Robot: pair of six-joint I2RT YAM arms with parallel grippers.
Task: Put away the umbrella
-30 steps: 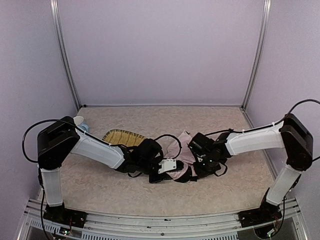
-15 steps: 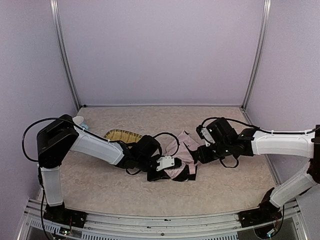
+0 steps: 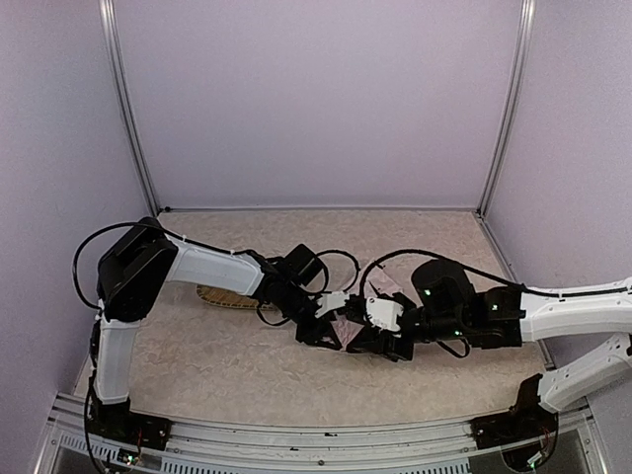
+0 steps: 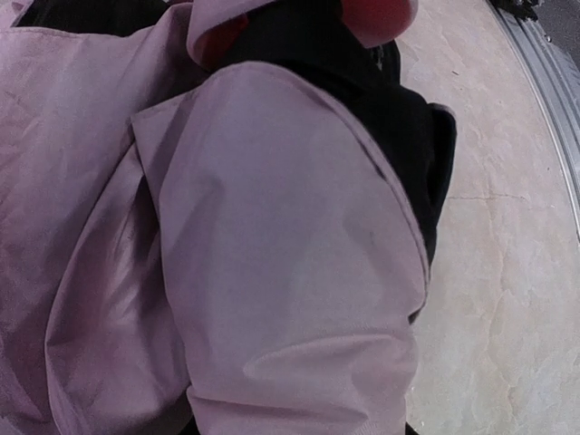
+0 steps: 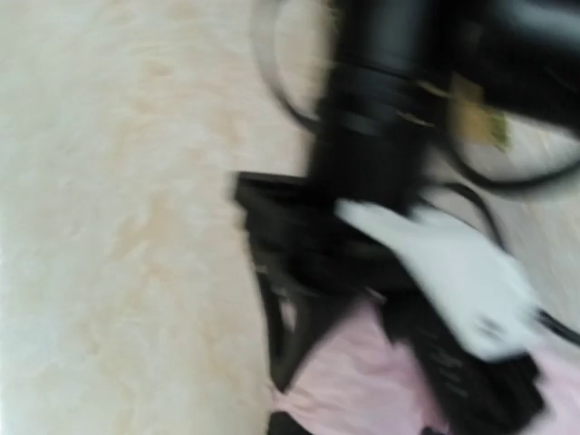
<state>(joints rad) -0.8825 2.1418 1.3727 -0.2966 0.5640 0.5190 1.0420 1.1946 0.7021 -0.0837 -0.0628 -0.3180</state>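
a: top view first. what have you got?
b: your two arms meet mid-table. the left gripper (image 3: 331,318) and the right gripper (image 3: 380,336) sit either side of the umbrella (image 3: 353,322), a crumpled pink bundle lying on the table (image 3: 217,360). the left is right up against it, the right is raised well above the table.
a: fingers?
b: can't tell on either from up here, the black hardware hides them. the straw mat (image 3: 219,296) lies flat behind the left arm, partly under it.
a: left wrist?
b: the umbrella (image 4: 272,272) fills nearly your whole frame, pink cloth folded in layers. there's a black part (image 4: 412,136) at the top right and bare table (image 4: 507,254) down the right side. the fingers are out of sight, so i can't say how wide they stand or whether they grip anything.
a: right wrist?
b: blurred. you're looking at the left arm's black wrist (image 5: 372,136) above a patch of pink umbrella (image 5: 362,385), with table to the left. your own fingers don't read, so i can't tell the grip.
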